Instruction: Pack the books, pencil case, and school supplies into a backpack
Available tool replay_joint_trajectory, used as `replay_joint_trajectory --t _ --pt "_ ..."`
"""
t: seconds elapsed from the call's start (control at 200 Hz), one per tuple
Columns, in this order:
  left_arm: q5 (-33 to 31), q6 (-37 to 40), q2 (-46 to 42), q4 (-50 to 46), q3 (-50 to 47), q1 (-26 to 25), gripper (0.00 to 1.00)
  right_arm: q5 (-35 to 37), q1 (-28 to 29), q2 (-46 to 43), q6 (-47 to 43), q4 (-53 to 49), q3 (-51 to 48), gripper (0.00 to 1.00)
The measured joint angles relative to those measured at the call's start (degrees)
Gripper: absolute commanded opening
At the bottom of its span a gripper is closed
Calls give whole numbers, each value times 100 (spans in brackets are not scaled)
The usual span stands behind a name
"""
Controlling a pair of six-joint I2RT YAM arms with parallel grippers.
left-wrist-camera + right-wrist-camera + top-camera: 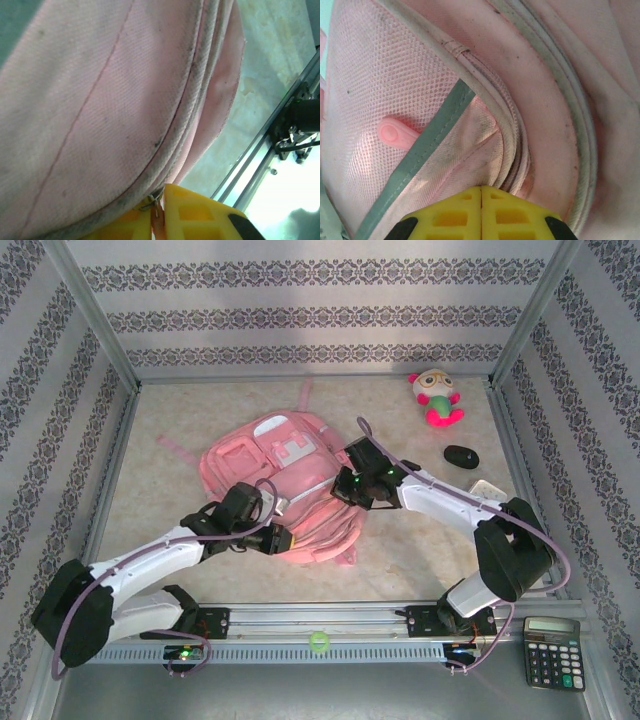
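The backpack [285, 465] is lying flat mid-tabletop [400, 550]. The left gripper [158, 200] is pinching its near zipper seam, jaws narrow. The right gripper [481, 190] is sitting fully closed against its right-hand zipper edge.

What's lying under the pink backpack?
Around the backpack the marbled table shows, and pink straps stick out from its far edge. Anything beneath it is covered by the fabric.

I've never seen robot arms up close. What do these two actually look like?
The left arm and right arm match: white shells on the long segments, chunky black joints, and a lilac cable looping alongside each. A small green ring sits on the rail between the bases. The jaws are bright yellow blocks with rectangular recesses.
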Motion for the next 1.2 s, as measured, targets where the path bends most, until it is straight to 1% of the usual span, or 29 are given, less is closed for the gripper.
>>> replay_joint_trajectory --t 0.095,0.135,0.175,0.215,0.28,0.33,0.385,0.5,0.605,0.67,0.744,0.804,0.874,0.989,1.114,1.174,1.199 --pt "24 -275 267 181 129 -166 26 92 -2 -83 153 339 -175 7" --pt "39 -317 363 181 236 -199 32 92 -15 -118 155 448 -214 8" --pt "50 -306 420 175 345 -225 42 90 -39 -157 144 535 -236 10" --pt "63 -280 437 166 455 -229 50 66 -98 -205 74 597 -245 16" --pt "61 -76 415 98 669 -256 61 -57 -267 -293 -133 693 -245 31" --pt "57 151 367 -11 870 -256 64 -212 -444 -354 -404 734 -243 41" --pt "28 538 271 -210 1115 -247 67 -431 -634 -385 -767 710 -223 45" --pt "-94 1578 -35 -813 1635 -175 70 -673 -896 -509 -1515 522 -175 46" --pt "-428 2957 -343 -1370 1921 -74 72 -743 -824 -933 -2260 332 -192 45" --pt "-767 3930 -487 -1537 1906 -57 73 -713 -573 -1333 -2844 334 -273 44" --pt "-1099 4988 -501 -1537 1766 -20 74 -647 -52 -1847 -3731 450 -487 44" --pt "-1360 5698 -389 -1526 1639 42 76 -656 350 -2157 -4382 551 -697 44" --pt "-1519 6417 -142 -1491 1513 109 77 -680 717 -2380 -5108 649 -966 43" --pt "-1617 7215 221 -1196 1290 195 77 -675 870 -2459 -6011 839 -1434 42" --pt "-1670 7615 511 -776 1180 205 77 -671 903 -2380 -6647 1060 -1805 43" --pt "-1679 7681 619 -516 1158 227 73 -673 903 -2297 -6867 1235 -1912 44" --pt "-1674 7694 649 -411 1145 243 69 -675 903 -2262 -6955 1314 -1952 44"
